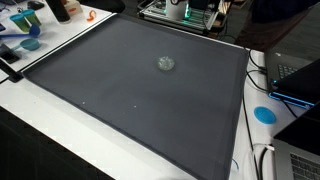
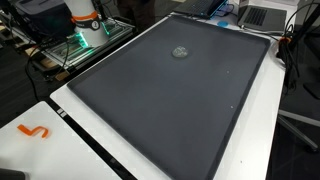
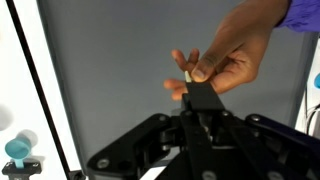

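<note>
In the wrist view my gripper [image 3: 200, 88] rises from the bottom edge, its two black fingers close together, almost shut. A person's hand [image 3: 235, 45] reaches in from the upper right and pinches at the fingertips, holding a small pale bit [image 3: 188, 76] against them. I cannot tell if the fingers hold that bit. Behind lies the dark grey mat [image 3: 110, 60]. In both exterior views a small round grey object [image 1: 166, 63] [image 2: 181, 51] lies alone on the mat, and the gripper is out of frame.
The mat [image 1: 140, 95] covers a white table [image 1: 40, 130]. A blue disc [image 1: 264, 114], cables and a laptop [image 1: 295, 75] sit beside the mat. An orange piece [image 2: 35, 131] lies on the white edge. The robot base [image 2: 85, 20] stands on a metal frame. A teal object [image 3: 18, 150] sits off the mat.
</note>
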Available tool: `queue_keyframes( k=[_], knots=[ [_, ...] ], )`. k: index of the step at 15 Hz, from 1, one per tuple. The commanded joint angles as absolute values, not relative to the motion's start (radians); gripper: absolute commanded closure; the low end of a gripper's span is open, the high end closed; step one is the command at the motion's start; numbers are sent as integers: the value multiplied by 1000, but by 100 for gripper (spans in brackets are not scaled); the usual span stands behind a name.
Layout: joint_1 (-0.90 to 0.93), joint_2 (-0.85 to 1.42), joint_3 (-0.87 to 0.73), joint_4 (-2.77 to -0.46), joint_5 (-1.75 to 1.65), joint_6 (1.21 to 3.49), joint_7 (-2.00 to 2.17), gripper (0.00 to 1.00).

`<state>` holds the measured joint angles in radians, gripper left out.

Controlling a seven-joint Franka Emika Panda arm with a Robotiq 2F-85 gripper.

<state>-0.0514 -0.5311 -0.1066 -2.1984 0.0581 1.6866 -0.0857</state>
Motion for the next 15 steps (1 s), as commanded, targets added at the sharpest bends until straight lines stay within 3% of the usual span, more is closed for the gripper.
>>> queue_keyframes(
  k=[1, 5, 6, 15],
  knots=[
    [-53, -528, -103, -2194, 60, 1685, -92, 97],
    [-54, -530, -98, -2196, 59, 1684, -87, 97],
    [-53, -530, -96, -2196, 59, 1684, -87, 87],
    [-54, -530, -96, -2196, 59, 1684, -87, 87]
  ],
)
